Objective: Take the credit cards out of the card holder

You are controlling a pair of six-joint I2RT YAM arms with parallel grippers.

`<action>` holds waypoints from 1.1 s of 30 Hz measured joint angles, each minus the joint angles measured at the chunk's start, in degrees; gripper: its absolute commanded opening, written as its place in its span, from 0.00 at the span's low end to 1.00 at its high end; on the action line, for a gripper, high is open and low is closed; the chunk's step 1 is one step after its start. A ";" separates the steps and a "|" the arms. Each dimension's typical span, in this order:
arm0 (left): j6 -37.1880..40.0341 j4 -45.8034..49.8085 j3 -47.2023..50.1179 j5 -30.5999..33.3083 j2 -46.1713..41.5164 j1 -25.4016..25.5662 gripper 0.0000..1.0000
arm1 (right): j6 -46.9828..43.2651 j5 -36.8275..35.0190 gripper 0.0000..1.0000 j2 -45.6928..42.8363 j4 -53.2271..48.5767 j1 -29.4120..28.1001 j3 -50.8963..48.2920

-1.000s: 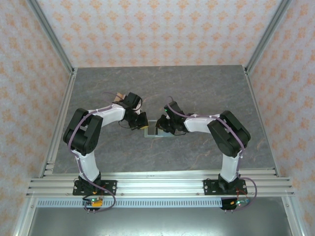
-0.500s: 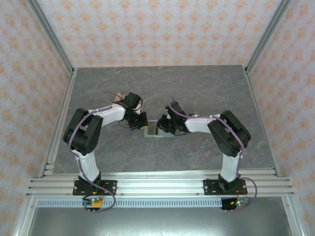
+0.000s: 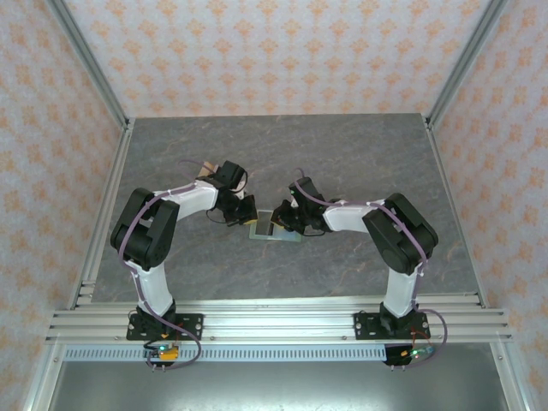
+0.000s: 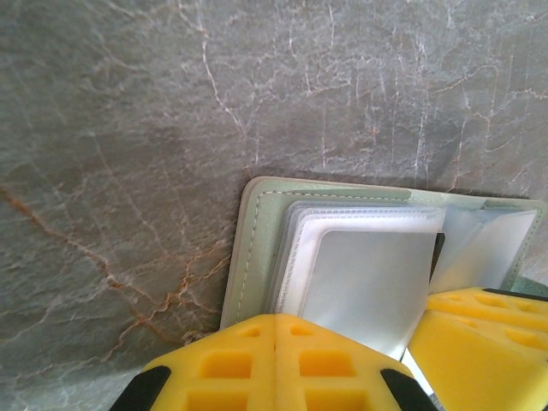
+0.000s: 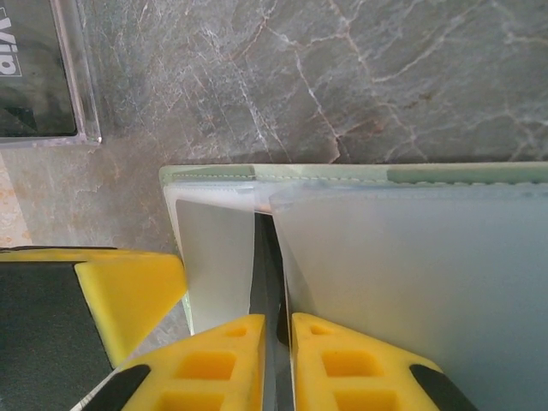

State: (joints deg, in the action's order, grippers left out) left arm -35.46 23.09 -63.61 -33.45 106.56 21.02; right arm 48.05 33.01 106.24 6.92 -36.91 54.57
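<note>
Sleeves (image 4: pixel 368 282) of frosted plastic fill the card holder (image 4: pixel 253 248); left end effector (image 4: pixel 274 360) closed, right end effector (image 5: pixel 274 360) closing on one.

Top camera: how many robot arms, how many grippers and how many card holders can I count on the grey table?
Robot arms: 2, the left arm and the right arm
Grippers: 2, the left gripper and the right gripper
Card holders: 1, the card holder between the grippers
Total: 5
</note>
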 measured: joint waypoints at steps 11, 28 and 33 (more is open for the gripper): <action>-0.02 0.02 0.00 0.87 0.00 0.00 0.08 | -0.55 -2.29 0.03 -1.70 -2.01 0.17 -0.20; 1.03 3.17 -1.18 1.38 -1.38 0.61 0.09 | -1.20 -4.63 0.03 -4.02 -4.39 0.33 -1.11; 1.27 3.67 -1.84 1.07 -2.97 1.51 0.05 | -1.18 -4.74 0.03 -3.43 -4.39 0.33 -1.11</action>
State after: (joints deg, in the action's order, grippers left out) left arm -34.20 26.76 -65.45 -32.38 103.59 22.52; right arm 46.87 28.27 102.80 2.52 -36.58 53.45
